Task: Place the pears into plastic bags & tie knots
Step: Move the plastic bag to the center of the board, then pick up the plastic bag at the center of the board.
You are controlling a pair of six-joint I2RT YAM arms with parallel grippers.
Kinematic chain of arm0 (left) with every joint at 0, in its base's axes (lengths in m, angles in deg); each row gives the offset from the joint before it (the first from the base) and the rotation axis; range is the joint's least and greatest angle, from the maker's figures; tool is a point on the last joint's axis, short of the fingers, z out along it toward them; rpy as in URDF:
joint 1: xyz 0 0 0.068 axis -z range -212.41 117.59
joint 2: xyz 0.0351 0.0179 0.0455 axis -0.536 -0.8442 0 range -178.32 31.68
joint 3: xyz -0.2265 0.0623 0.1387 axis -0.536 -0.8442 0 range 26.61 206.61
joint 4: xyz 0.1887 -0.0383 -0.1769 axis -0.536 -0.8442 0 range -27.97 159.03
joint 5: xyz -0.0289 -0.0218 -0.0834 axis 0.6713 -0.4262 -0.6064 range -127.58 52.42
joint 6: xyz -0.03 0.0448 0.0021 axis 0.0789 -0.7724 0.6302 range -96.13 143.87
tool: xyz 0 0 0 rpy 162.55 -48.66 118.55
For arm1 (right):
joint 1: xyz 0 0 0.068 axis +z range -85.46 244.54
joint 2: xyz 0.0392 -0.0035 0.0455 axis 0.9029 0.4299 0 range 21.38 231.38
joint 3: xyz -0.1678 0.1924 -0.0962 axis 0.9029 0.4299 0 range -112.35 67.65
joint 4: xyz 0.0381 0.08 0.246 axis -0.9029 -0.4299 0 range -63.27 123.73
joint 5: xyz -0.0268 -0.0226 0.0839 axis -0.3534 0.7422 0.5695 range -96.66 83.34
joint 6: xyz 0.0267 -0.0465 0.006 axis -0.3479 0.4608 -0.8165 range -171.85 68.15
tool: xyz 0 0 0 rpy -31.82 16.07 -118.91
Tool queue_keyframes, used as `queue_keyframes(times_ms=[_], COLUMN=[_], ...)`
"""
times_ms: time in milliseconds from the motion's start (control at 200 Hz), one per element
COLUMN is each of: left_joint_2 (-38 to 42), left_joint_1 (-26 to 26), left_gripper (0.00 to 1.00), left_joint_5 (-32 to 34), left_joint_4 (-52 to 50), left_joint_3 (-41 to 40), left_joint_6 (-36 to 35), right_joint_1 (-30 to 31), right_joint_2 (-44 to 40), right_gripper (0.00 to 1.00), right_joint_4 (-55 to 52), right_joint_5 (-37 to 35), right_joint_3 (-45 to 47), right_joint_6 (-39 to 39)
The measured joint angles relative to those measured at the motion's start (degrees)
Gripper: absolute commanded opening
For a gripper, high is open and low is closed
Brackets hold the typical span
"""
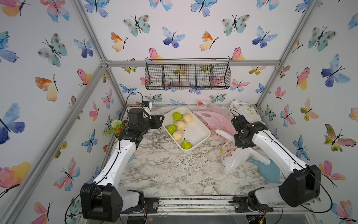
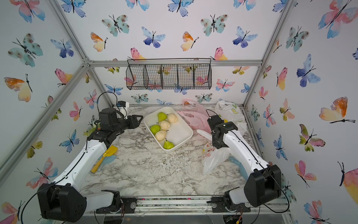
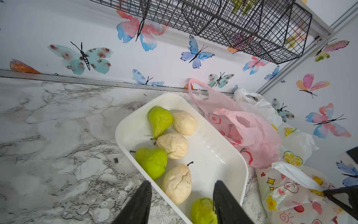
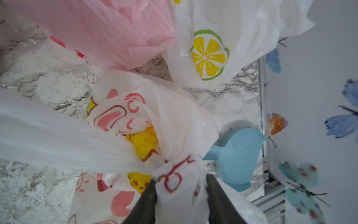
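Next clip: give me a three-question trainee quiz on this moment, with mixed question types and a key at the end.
1. Count: how many pears lie in the white tray?
2. True or false: the left pincer holds a green pear.
3. Pick one: in the right wrist view, which bag's bunched plastic sits between the fingers of the right pincer? A) pink bag B) lemon bag C) doodle bag

Key
1. Six: three green, three cream.
2. False: its jaws stand apart with nothing between them, above the tray.
3. C.
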Motion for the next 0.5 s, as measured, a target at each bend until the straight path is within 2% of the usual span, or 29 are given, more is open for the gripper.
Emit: queue_keyframes(times_ms=[270,356,501], left_joint_2=[-1.0,-1.9,-2.8], left_joint_1=[0.0,0.0,0.2], left_gripper=[0.56,0.55,0.57], left_joint_5=[-0.9,-2.1,-4.2], left_joint_4=[0.2,0.7,0.6], left_joint_3=[0.1,0.2,0.5], left_joint_6=[0.7,1.3,2.4], right_joint_1=[2.4,3.1,3.3], right_joint_2=[2.6,7.3,20.1], right_gripper=[0.86,0.91,0.96], right_joint_4=[4.7,9.4,20.2], right_joint_5=[12.6,12.1,9.2], right_joint_3=[-15.8,-18.8,-21.7], right_joint_6=[4.0,6.3,11.8])
